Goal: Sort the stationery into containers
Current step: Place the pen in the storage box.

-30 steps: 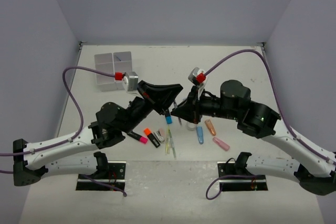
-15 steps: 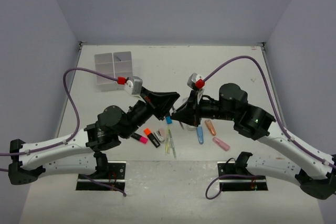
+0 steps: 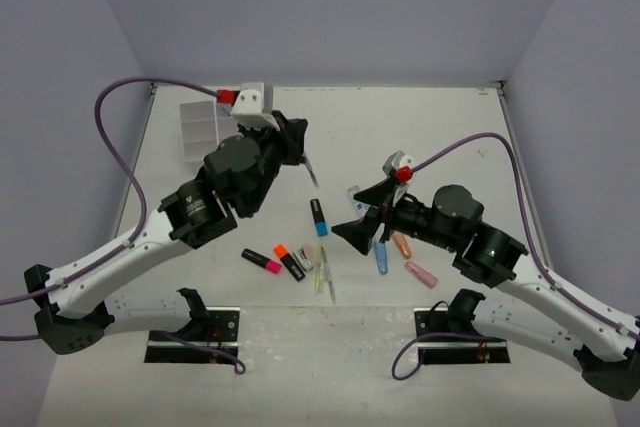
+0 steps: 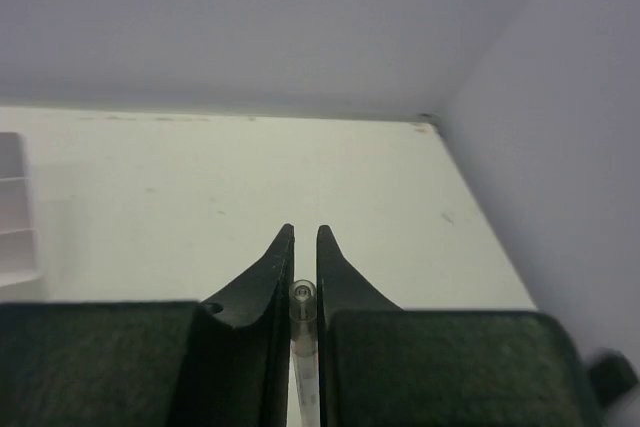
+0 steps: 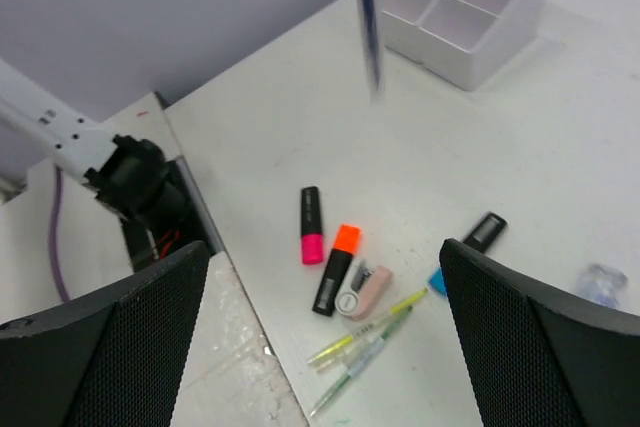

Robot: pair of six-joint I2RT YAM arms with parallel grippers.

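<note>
The thin pen is caught between the narrow jaws of the left gripper, and a good stretch of it sticks out free down and to the right. In so slim a hold it could swivel or slide. It might then strike the rim or a divider of the tray instead of dropping into a compartment. The tray looks light and could be shoved along the table.

The tray sits at the far left, partly hidden by the left arm. That arm rears high, its wrist by the tray's right side, with the pen in the air well above the table. Further right, a blue-ended highlighter lies loose. The right gripper hangs just right of it, jaws wide and holding nothing, its arm folded low. A careless descent there could scatter the blue tube and the erasers close beside it.
</note>
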